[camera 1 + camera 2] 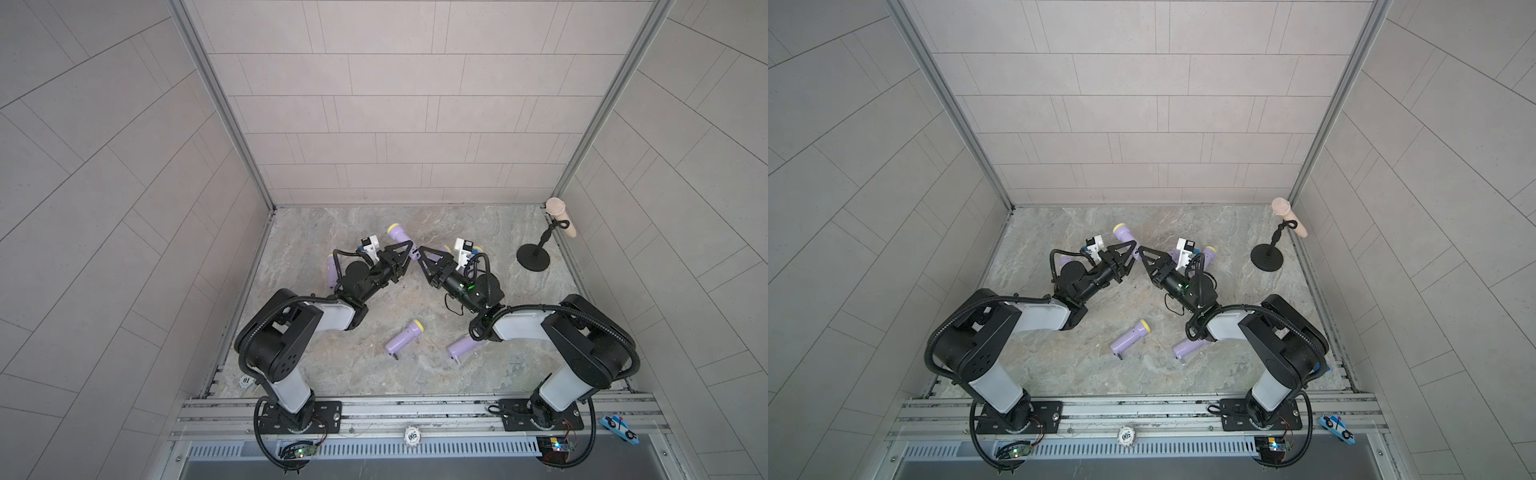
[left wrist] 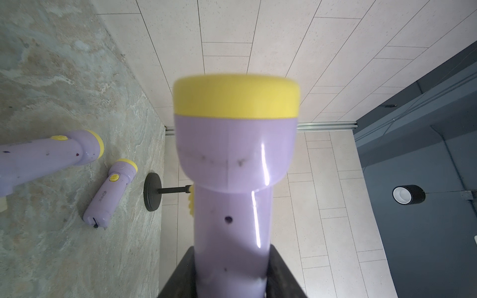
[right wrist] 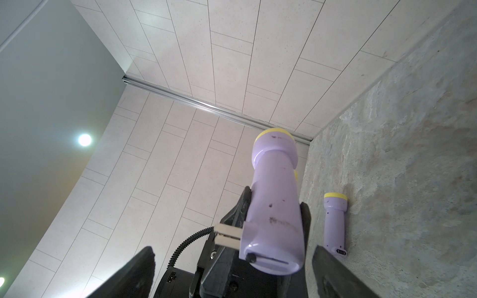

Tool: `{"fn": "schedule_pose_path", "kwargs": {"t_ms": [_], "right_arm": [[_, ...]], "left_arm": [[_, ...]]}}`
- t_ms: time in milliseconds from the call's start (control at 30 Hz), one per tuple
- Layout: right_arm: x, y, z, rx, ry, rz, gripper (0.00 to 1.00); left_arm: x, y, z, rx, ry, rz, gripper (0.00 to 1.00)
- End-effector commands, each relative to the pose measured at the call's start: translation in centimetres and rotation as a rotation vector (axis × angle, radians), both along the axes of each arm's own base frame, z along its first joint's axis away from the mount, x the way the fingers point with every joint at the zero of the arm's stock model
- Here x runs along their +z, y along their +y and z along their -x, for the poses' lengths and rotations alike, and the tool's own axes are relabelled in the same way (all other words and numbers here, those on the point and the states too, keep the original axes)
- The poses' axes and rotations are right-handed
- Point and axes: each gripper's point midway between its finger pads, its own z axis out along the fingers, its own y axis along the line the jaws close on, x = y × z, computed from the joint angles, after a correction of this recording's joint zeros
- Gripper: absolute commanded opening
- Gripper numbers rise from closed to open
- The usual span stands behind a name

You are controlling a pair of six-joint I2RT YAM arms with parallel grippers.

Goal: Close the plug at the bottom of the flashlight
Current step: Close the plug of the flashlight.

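Observation:
A purple flashlight (image 1: 400, 235) with a yellow head is held off the table, and my left gripper (image 1: 409, 254) is shut on its lower barrel. In the left wrist view the flashlight (image 2: 232, 180) rises between the two black fingers (image 2: 180, 276). Its bottom end (image 3: 273, 258) faces my right gripper (image 3: 233, 249), which is open with a finger on each side and touches nothing. The pale two-pronged plug (image 3: 227, 237) sticks out sideways from that bottom end. In both top views the two grippers meet tip to tip above mid-table, the right gripper (image 1: 422, 251) just right of the left.
Other purple flashlights lie on the marble table: one at front centre (image 1: 403, 337), one under the right arm (image 1: 461, 347), one beside the left wrist (image 1: 331, 272), two behind the right gripper (image 1: 444, 250). A black stand (image 1: 533, 257) with a beige piece stands back right.

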Motion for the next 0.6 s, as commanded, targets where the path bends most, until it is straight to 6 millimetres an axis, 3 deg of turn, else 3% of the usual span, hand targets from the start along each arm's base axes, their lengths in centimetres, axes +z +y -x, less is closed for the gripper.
{"fn": "schedule_pose_path", "kwargs": {"t_ms": [0,567], "right_arm": [[2.20,0.10,0.33,0.001,-0.055,-0.041,0.95],[2.43,0.22,0.44,0.002,-0.059,-0.045,0.92]], "left_arm": [[1.78,-0.03,0.66,-0.012,-0.052,0.047,0.00],[0.92,0.04,0.62,-0.002,-0.033,0.039,0.00]]}}
